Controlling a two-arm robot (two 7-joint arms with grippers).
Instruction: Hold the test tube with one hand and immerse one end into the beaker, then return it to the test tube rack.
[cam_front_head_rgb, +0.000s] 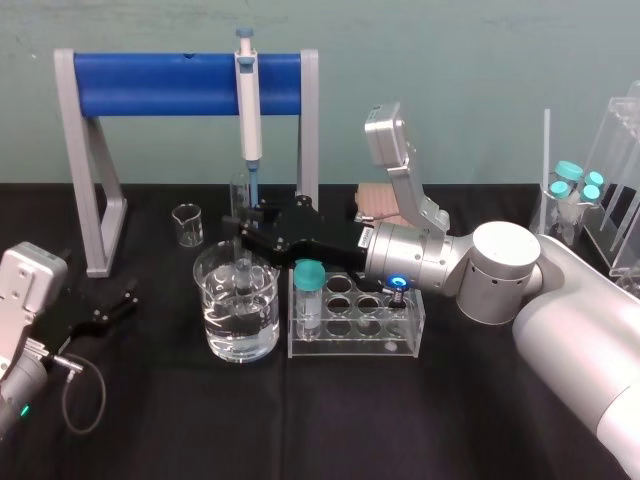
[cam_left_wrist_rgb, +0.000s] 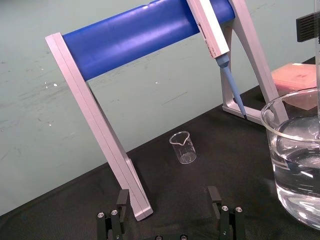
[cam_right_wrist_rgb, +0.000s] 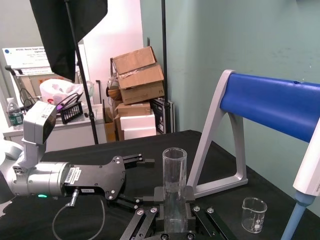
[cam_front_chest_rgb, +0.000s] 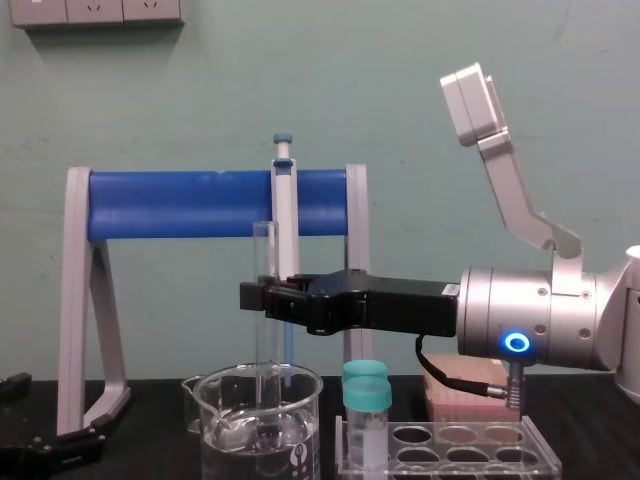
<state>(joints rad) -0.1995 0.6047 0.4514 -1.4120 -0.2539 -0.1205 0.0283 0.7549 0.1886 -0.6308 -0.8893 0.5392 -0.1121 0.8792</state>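
My right gripper (cam_front_head_rgb: 240, 222) is shut on the test tube (cam_front_chest_rgb: 263, 260), a long clear tube held upright over the beaker (cam_front_head_rgb: 215, 330). The tube's lower end reaches down inside the beaker (cam_front_chest_rgb: 215, 440), into the water. In the right wrist view both fingers press the test tube (cam_right_wrist_rgb: 174, 170) from either side. The test tube rack (cam_front_head_rgb: 400, 335) stands just right of the beaker, with a teal-capped vial (cam_front_head_rgb: 309, 290) in its front left hole. My left gripper (cam_front_head_rgb: 125, 300) rests open on the table to the left, and its fingers (cam_left_wrist_rgb: 122, 197) stand apart with nothing between them.
A grey stand with a blue bar (cam_front_head_rgb: 185, 82) carries a pipette (cam_front_head_rgb: 249, 110) right behind the beaker. A small beaker (cam_front_head_rgb: 187, 223) sits under the stand. A pink box (cam_front_head_rgb: 380, 203) lies behind the rack. A clear holder with teal-capped vials (cam_front_head_rgb: 575, 190) stands at the far right.
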